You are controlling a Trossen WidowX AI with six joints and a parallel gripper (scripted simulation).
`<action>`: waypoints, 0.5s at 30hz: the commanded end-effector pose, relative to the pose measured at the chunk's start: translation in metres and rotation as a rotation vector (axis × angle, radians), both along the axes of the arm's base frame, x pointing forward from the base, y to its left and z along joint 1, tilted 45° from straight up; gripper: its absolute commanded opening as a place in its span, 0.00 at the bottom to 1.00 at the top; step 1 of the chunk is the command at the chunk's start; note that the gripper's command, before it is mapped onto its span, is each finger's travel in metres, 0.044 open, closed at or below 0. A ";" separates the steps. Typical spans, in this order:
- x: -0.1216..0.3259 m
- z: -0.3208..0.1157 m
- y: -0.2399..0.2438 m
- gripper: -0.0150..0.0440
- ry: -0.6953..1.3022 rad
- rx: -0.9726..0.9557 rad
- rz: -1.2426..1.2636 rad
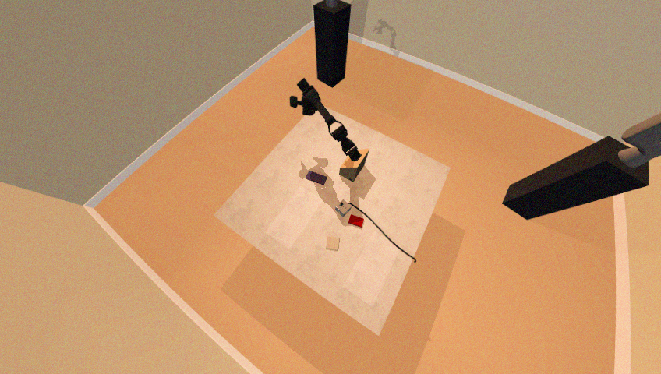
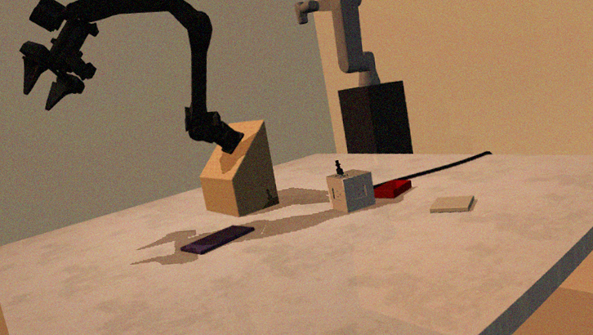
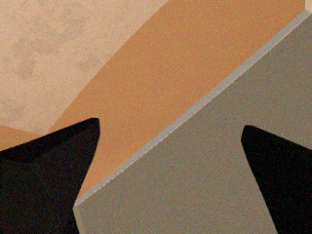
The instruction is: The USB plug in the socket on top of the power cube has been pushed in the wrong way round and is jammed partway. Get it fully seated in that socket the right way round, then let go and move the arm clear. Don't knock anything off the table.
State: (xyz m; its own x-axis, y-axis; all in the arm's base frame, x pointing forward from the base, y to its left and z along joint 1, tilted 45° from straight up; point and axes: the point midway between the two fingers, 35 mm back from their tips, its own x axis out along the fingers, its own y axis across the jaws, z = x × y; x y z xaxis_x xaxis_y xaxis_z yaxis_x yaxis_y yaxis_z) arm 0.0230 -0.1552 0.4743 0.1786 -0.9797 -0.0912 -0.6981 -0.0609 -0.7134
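The power cube (image 1: 343, 209) (image 2: 359, 190) is a small light grey block standing on the table (image 1: 296, 208) (image 2: 301, 282). A small black USB plug (image 2: 338, 167) stands upright on top of the cube; its lower end is hidden, and which way round it is cannot be told. My gripper (image 2: 37, 101) (image 3: 174, 129) is open and empty, high up and far to the left of the cube in the exterior view. Neither the cube nor the plug shows in the wrist view.
A black cable (image 1: 379, 227) (image 2: 442, 168) runs from behind the cube. A red block (image 1: 356, 220) (image 2: 393, 188) lies close beside the cube. A beige block (image 1: 332, 243) (image 2: 452, 203) and a dark purple block (image 1: 316, 177) (image 2: 217, 239) lie apart. The arm stands on a wooden wedge (image 1: 354, 171) (image 2: 255, 184).
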 end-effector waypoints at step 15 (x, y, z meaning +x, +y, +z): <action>0.076 -0.075 -0.096 1.00 -0.243 0.427 0.295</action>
